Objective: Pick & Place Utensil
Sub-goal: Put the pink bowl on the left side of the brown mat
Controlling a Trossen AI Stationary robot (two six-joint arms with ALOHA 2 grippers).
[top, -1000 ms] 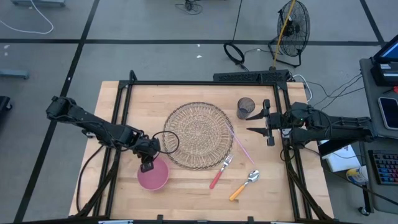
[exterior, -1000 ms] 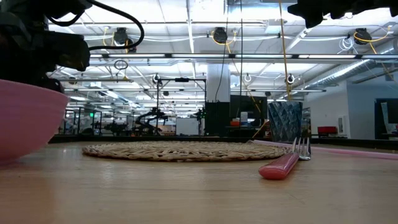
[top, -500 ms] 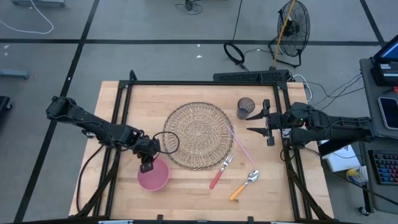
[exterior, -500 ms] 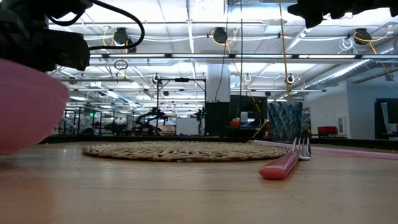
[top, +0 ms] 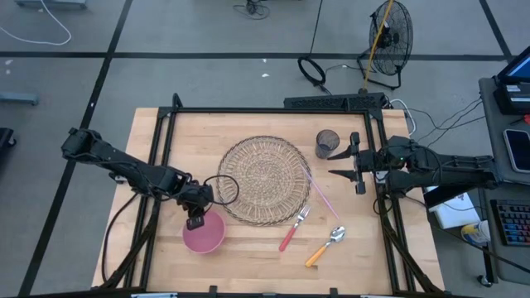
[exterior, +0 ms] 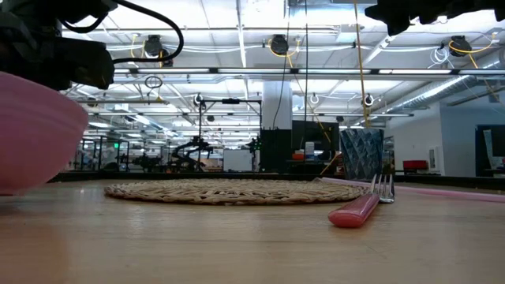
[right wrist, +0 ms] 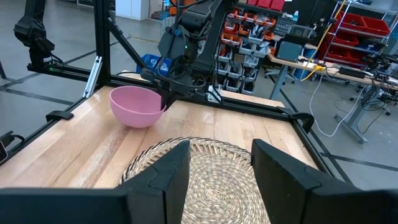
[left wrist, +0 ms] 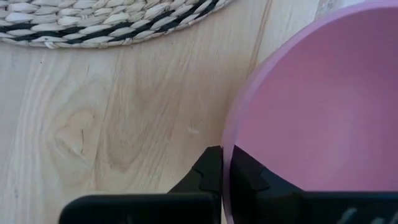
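- The left gripper (top: 196, 217) is clamped on the pink bowl (top: 204, 233) rim, just off the table;
- The fork (top: 292, 228) lies nearer the right gripper (top: 346, 163) — fingers apart, idle; handle angled toward the front edge.

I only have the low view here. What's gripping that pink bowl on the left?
Observer: The left gripper. Its jaws are shut on the pink bowl at the rim, one inside, one outside.
Operator: And the right arm?
Observer: The right gripper hovers beside the dark cup, jaws open, facing the woven mat.
Operator: Any utensil besides the fork?
Observer: An orange-handled spoon lies just right of the fork.
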